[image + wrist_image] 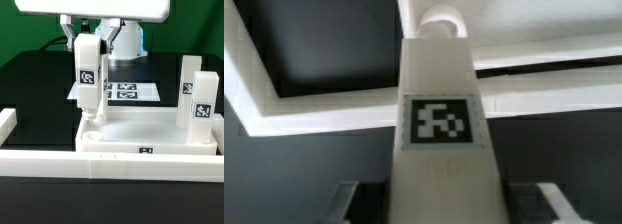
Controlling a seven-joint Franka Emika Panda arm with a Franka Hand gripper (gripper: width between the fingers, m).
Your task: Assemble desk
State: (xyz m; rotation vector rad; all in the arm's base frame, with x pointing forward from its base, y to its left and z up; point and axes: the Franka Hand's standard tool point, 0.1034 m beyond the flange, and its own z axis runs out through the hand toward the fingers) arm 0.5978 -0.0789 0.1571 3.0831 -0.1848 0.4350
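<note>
Hand (88,38) of my arm is closed partway around the upper end of one white leg (88,72), which it holds upright with the foot right over the corner socket (88,131) of the tabletop (150,135), at the exterior view's left. In the wrist view I see the leg (441,120) running away from the camera between the two dark fingers (550,200), and the far end is still above the round socket (441,22). The foot is not yet seated or touching the rim.

My judgement of the risk: the leg leans very slightly in the exterior view, so if I press down now, the end can catch on the socket edge and the tabletop can slide or tip. If I let go too early, the tall leg may fall, because it is not in the socket yet. A twist with a weak grip could make the leg slip in the fingers.

Two other legs (203,105) stand already in the tabletop at the exterior view's right side. The tabletop lies on a black table (35,90), close to the low white barrier wall (110,160). Behind it lies the marker board (135,91). Background is green cloth (25,35), and free space around the arm looks enough.
</note>
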